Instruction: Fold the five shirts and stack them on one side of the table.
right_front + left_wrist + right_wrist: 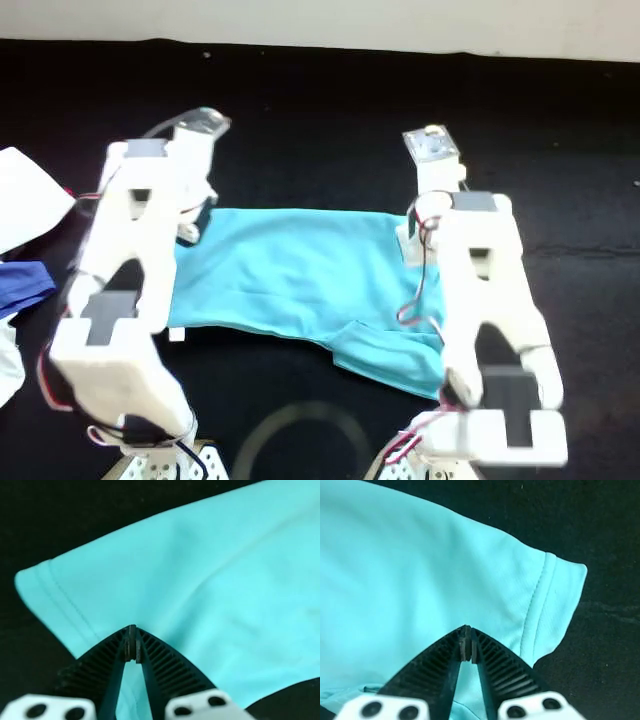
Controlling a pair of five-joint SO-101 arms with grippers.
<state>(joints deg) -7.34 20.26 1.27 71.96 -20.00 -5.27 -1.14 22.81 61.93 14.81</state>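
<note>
Turquoise knit shirt (290, 265) lies spread flat across the middle of the black bench (320, 100), with a loose flap of its cloth bunched toward the near edge, so we judge that the folding of this shirt is in hand and far from done. A white cloth (25, 205) and a dark blue cloth (20, 285) sit close together at the side of the bench. We take them for others of the five, waiting their turn, and no folded stack can be seen. The two arms stand over opposite ends of the shirt. The left gripper (131, 647) has its ribbed jaws brought fully together at the tips, right on the cloth and just inside the double-stitched hem (60, 605) at that corner. The right gripper (467, 647) is the same, its tips pressed together on the cloth near the hemmed corner on its own side. We cannot tell whether either one has a thin pinch of fabric caught between its tips or merely rests closed on the surface, since the tips themselves hide the spot where they meet the cloth. If they do have hold, the next move calls for raising both corners together, level with each other, and carrying them over toward the near edge so that the fold lands straight. If not, each must open narrowly and nip the hem first.
</note>
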